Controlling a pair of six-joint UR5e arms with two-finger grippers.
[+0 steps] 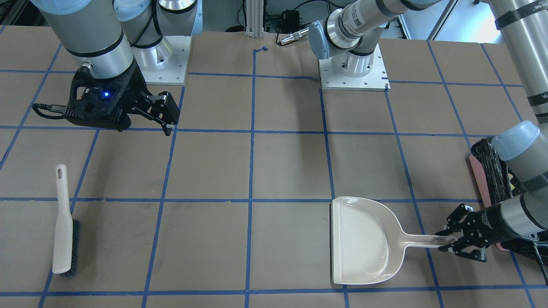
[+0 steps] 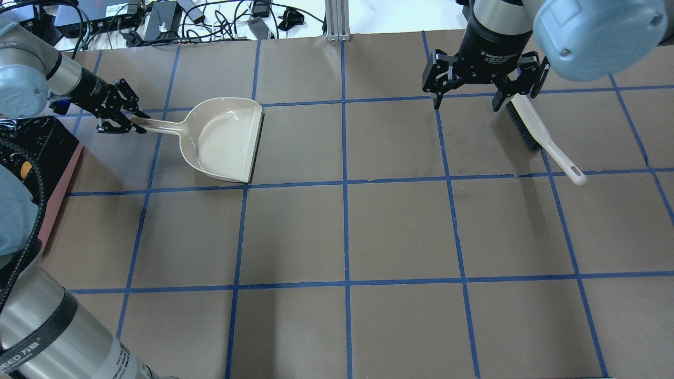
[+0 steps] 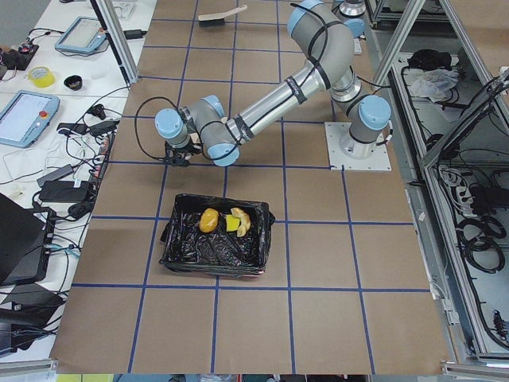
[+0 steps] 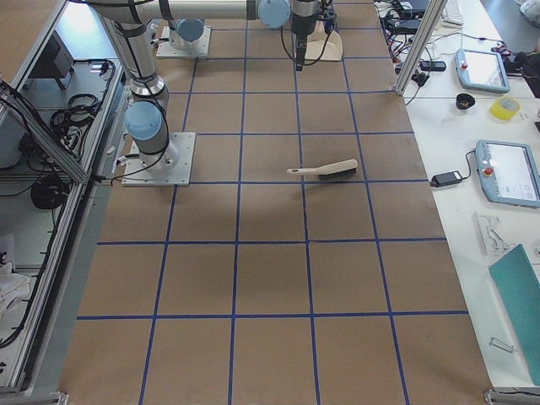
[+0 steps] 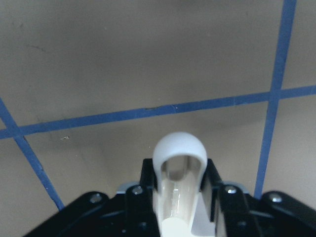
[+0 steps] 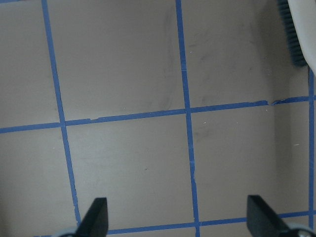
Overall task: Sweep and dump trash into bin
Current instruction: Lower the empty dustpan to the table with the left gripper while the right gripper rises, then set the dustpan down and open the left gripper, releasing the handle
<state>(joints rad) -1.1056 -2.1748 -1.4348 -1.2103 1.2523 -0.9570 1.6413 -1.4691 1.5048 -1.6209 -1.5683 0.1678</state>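
Your brown, blue-gridded tabletop (image 2: 342, 231) carries the black-lined bin (image 3: 207, 259) at the robot's left end. Near it the beige dustpan (image 1: 364, 239) lies flat, and your left end effector (image 1: 447, 243) is clamped on the tip of its handle. The white brush (image 1: 64, 226) lies well apart, with the right end effector (image 2: 466, 105) hovering beside it, jaws spread. All the trash (image 3: 227, 221) sits inside the bin.

Taped table (image 2: 400, 231): dustpan (image 2: 226, 142), brush (image 2: 532, 126), bin (image 3: 211, 267).
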